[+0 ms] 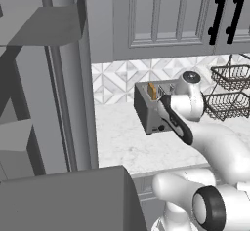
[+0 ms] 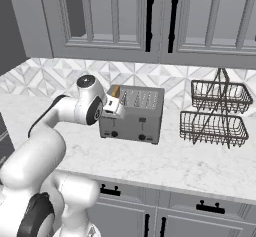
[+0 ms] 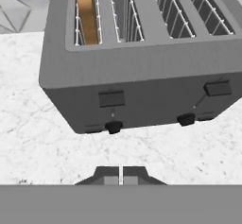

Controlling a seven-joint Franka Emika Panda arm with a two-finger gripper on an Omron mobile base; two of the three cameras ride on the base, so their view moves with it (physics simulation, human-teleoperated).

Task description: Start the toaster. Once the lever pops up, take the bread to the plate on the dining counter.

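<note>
The dark grey toaster [image 3: 142, 72] stands on the marble worktop, also seen as the toaster [image 1: 148, 109] and the toaster [image 2: 134, 115]. The bread [image 3: 86, 10] sits upright in the slot at the toaster's left end, its golden crust showing as the bread [image 1: 152, 90] and the bread [image 2: 115, 90]. My gripper [image 3: 122, 175] is shut with nothing between its fingers, hovering just in front of and above the toaster's front face, near the left lever [image 3: 111, 98]. A second lever [image 3: 218, 88] sits to the right. The plate and the dining counter are out of view.
A two-tier wire basket [image 2: 216, 112] stands right of the toaster. Grey wall cabinets [image 2: 150, 16] hang above it. A tall grey unit [image 1: 63, 103] borders the worktop [image 2: 175, 166] on the left. Black knobs [image 3: 113, 126] sit low on the toaster's front.
</note>
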